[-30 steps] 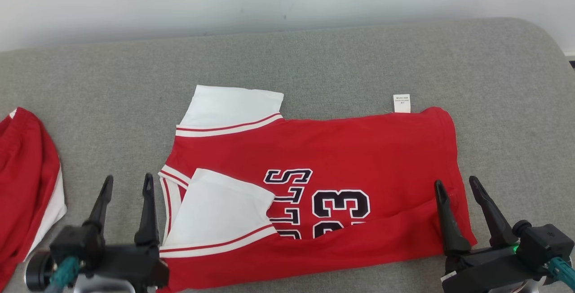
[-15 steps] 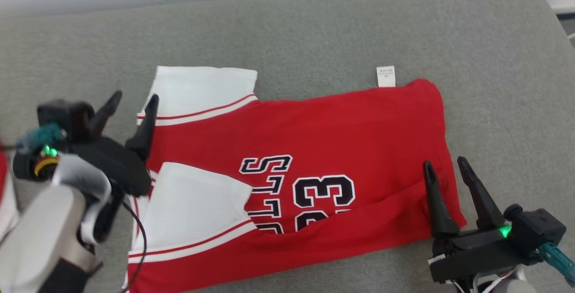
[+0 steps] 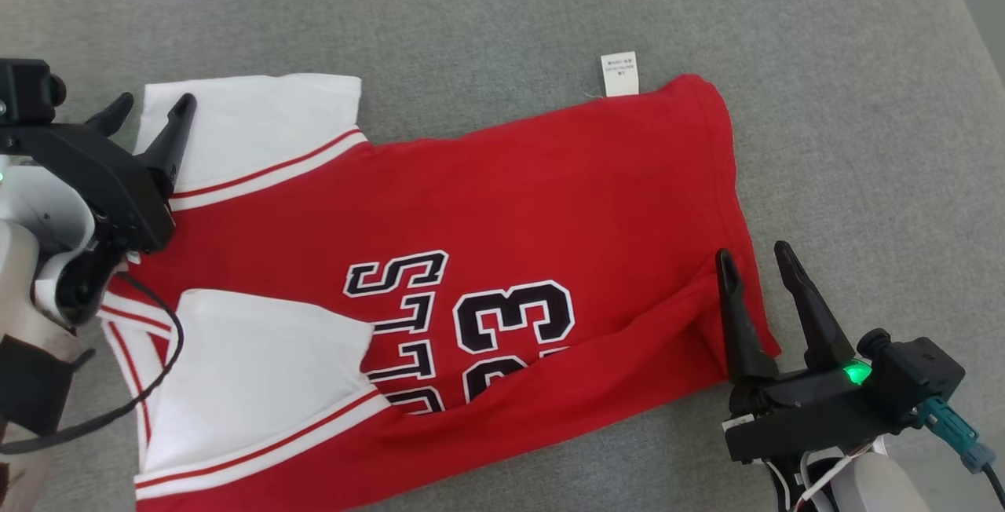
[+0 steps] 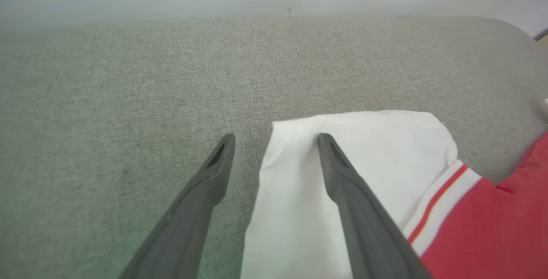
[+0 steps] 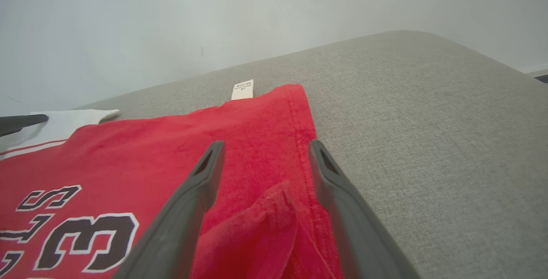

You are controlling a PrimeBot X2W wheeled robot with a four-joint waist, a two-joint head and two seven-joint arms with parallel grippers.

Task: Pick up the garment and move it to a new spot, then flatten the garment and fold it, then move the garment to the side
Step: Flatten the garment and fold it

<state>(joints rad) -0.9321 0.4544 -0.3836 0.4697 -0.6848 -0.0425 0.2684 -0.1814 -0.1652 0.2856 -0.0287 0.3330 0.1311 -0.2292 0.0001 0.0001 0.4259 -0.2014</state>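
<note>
The garment [image 3: 502, 190] is a red jersey with white sleeves and black lettering, lying spread on the grey cushion. Its near edge is folded up over the lower part of the number. My left gripper [image 3: 151, 107] is open at the jersey's far left. In the left wrist view, my left gripper [image 4: 276, 138] straddles the left edge of the far white sleeve [image 4: 376, 159], one finger over fabric and one over cushion. My right gripper [image 3: 752, 254] is open over the near right corner of the hem. In the right wrist view, my right gripper [image 5: 266, 144] has the stitched red hem [image 5: 299, 116] between its fingers.
A white care label [image 3: 619, 74] sticks out from the jersey's far edge. Grey cushion [image 3: 848, 119] stretches right of the hem and beyond the jersey. A pale wall [image 5: 214, 13] rises behind the cushion's rounded back edge.
The head camera has tilted down and swung, so the whole picture shifted. My left arm has moved from beside the near sleeve to the far white sleeve. The right gripper stays at the hem.
</note>
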